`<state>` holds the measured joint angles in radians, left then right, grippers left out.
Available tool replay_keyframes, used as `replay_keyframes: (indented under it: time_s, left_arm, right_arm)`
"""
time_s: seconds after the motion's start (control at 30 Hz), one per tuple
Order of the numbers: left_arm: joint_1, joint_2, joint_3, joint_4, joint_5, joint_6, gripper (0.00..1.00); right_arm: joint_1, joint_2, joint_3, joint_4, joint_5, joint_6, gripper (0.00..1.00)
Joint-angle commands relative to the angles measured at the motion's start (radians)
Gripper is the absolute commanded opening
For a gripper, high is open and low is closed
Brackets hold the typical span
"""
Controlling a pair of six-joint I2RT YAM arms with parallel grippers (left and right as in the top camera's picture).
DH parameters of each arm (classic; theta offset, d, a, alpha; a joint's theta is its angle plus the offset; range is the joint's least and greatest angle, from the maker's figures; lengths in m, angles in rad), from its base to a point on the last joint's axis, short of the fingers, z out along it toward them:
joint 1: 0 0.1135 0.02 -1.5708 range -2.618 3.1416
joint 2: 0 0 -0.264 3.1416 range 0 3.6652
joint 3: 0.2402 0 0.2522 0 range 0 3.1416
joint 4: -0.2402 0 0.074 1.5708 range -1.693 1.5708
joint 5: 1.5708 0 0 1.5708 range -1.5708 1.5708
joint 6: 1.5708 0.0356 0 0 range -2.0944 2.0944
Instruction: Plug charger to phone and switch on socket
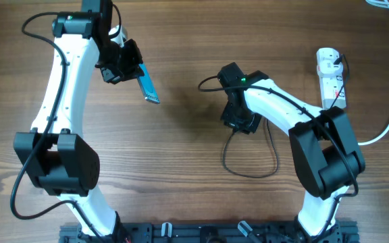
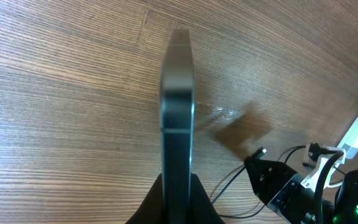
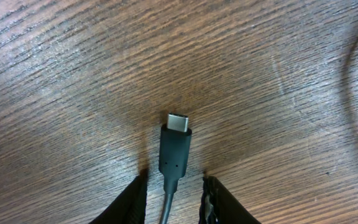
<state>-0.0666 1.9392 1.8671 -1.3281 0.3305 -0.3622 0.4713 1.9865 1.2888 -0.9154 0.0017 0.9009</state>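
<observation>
Black charger [image 3: 174, 152] cable loops on the wooden counter [image 1: 181, 148], its plug between the right pincer's [image 3: 174, 182] narrowly parted fingers, gaps either side. Beyond, the left pincer [image 2: 178, 196] clamps the phone [image 2: 178, 112] edge-up above the counter. Far right lies the white socket [image 1: 331, 79].
</observation>
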Motion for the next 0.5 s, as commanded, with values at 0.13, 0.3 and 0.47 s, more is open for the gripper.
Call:
replay_keyframes:
  time_s: [0.13, 0.3, 0.47]
  left_arm:
    - [-0.003, -0.011, 0.009, 0.0, 0.021, -0.013, 0.04]
    - [-0.003, -0.011, 0.009, 0.002, 0.021, -0.013, 0.04]
    - [-0.003, -0.011, 0.009, 0.001, 0.021, -0.013, 0.04]
  right_arm:
    - [-0.001, 0.019, -0.027, 0.014, 0.019, 0.018, 0.26]
    - [-0.001, 0.019, -0.028, 0.015, 0.016, 0.017, 0.2]
    - [-0.001, 0.019, -0.028, 0.014, 0.016, 0.017, 0.1]
